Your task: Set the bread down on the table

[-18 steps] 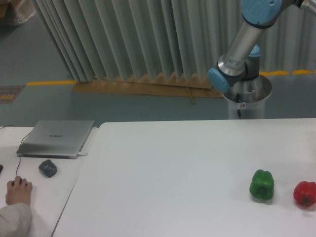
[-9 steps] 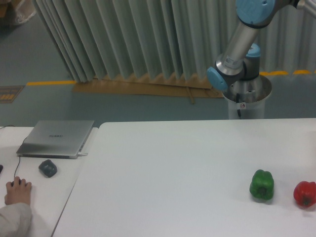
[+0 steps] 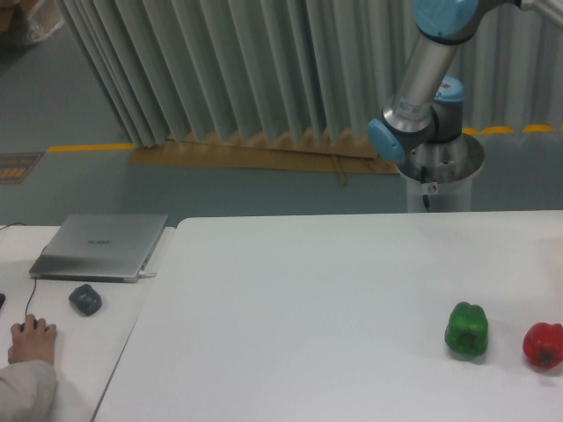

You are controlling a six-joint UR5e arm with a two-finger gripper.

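The large white table (image 3: 308,308) fills the lower middle and right of the camera view. The bread is out of view. Only the arm's lower links (image 3: 422,79) and its base (image 3: 437,167) show behind the table's far edge at the upper right. The arm runs out of the frame at the top, and the gripper is out of view with it.
A green pepper (image 3: 466,330) and a red pepper (image 3: 543,345) stand on the table at the right. A smaller desk on the left holds a silver laptop (image 3: 101,246), a dark small object (image 3: 85,300) and a person's hand (image 3: 31,341). A pleated curtain hangs behind.
The arm's upper link has swung slightly to the left over the second. The peppers have not moved. The person's hand has shifted a little.
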